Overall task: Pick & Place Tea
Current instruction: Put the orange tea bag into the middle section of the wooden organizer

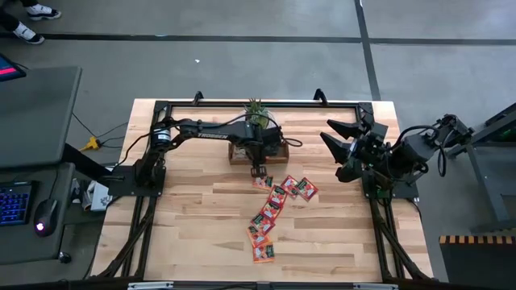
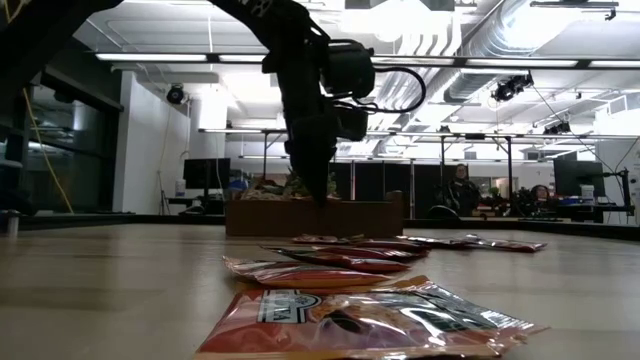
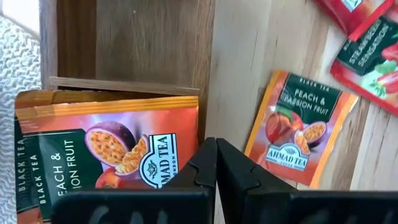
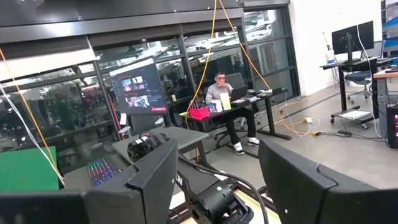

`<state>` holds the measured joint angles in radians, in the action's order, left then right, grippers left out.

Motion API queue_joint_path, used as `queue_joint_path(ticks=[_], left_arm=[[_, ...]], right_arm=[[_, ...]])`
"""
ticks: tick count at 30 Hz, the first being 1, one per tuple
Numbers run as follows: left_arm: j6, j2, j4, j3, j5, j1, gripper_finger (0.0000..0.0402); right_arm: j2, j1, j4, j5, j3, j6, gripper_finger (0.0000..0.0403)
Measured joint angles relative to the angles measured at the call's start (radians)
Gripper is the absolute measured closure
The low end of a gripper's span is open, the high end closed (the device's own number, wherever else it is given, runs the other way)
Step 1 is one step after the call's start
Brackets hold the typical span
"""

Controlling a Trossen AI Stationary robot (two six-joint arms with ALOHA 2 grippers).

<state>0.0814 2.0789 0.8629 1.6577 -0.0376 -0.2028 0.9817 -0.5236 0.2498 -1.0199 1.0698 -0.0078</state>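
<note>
Several red-orange tea sachets lie flat on the wooden table in a loose row running from near the tray toward the near edge; the nearest one fills the low view. The brown wooden tray stands at the table's far middle. An orange peach sachet lies in one of its compartments. My left gripper is shut and points down at the tray's near wall, beside that sachet. Another peach sachet lies on the table close by. My right gripper hangs open, raised at the far right. My left gripper has its shut fingertips at the side edge of the sachet in the tray, coming from above. Whether they touch it, I cannot tell.
A green plant stands just behind the tray. A black frame runs along the table's far edge and sides. A desk with a keyboard stands left of the table. A person sits at a desk in the room beyond.
</note>
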Motion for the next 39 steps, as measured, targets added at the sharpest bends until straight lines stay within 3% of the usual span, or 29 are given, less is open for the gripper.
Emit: queue_joint_path(ticks=[8,17,39], left_arm=[[0.003,-0.024,0.020,0.000,0.012,0.000,0.0401],[0.039,-0.025,0.087,0.100,0.055,-0.001,0.0401],[0.048,-0.002,0.075,0.094,0.053,-0.001,0.0401]], right_arm=[[0.000,0.000,-0.010,-0.005,0.000,0.000,0.0183],[0.000,0.000,-0.016,-0.021,0.000,0.004,0.0183],[0.000,0.000,-0.013,-0.018,0.000,0.009,0.0183]])
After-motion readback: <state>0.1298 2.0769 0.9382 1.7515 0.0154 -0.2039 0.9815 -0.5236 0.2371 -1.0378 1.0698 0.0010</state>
